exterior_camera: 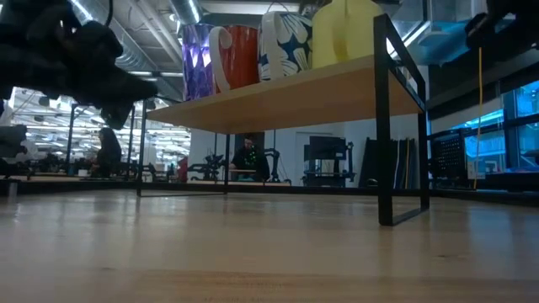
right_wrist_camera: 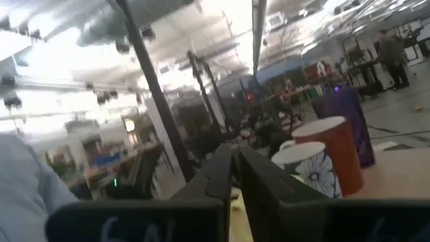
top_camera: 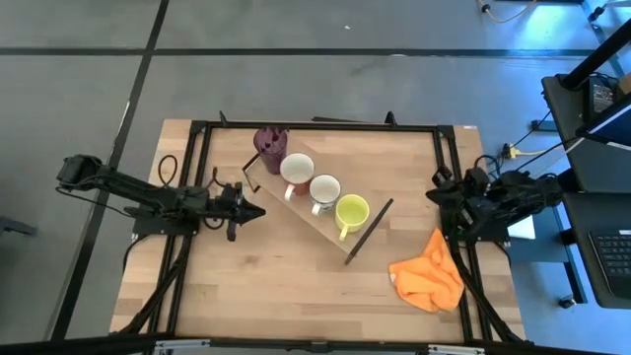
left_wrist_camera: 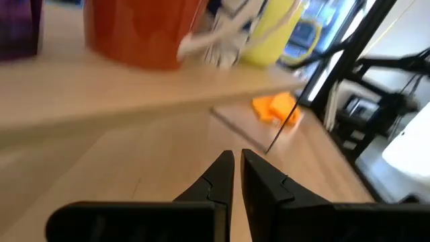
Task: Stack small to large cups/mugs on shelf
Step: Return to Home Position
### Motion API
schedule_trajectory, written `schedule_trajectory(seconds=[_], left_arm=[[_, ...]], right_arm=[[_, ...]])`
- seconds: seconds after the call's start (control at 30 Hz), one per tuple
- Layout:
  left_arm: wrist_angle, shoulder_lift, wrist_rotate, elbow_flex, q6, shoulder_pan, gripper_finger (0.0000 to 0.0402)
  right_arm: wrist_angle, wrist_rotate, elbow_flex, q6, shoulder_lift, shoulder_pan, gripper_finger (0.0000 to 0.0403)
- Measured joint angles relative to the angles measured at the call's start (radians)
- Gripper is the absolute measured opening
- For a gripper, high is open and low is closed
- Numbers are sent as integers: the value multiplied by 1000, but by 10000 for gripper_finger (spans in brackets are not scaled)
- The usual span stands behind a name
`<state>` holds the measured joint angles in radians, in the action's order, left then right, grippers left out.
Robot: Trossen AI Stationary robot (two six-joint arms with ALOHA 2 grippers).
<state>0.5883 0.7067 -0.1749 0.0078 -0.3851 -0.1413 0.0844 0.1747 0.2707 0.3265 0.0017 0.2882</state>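
While 4 assorted cups (top_camera: 324, 187) fill the light-wood plank shelf (top_camera: 301, 213), left gripper (left_wrist_camera: 238, 158), right gripper (right_wrist_camera: 235, 156): closed, empty.
Risk: left one could nudge the shelf on retracting.

**Work Area Surroundings**

The floor (top_camera: 296, 59) is grey concrete crossed by dark lines. The light-wood table (top_camera: 246, 286) sits inside a black metal frame (top_camera: 315, 125). A dark desk (top_camera: 582, 163) carrying a keyboard (top_camera: 613, 251) stands at its right. Beyond lies an open hall with exposed ceiling ducts (right_wrist_camera: 168, 17), strip lights (exterior_camera: 192, 10), blue-lit windows (exterior_camera: 520, 126) and a distant person (exterior_camera: 247, 156).
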Motion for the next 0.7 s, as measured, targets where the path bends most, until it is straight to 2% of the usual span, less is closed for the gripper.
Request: schedule_trajectory(seconds=[0.47,0.7], left_arm=[[-197,-1,0,0,-3,0,23],[-311,0,-26,0,-13,0,23]], right_arm=[[352,17,-255,9,0,0,32],[283,86,-264,-40,0,0,32]])
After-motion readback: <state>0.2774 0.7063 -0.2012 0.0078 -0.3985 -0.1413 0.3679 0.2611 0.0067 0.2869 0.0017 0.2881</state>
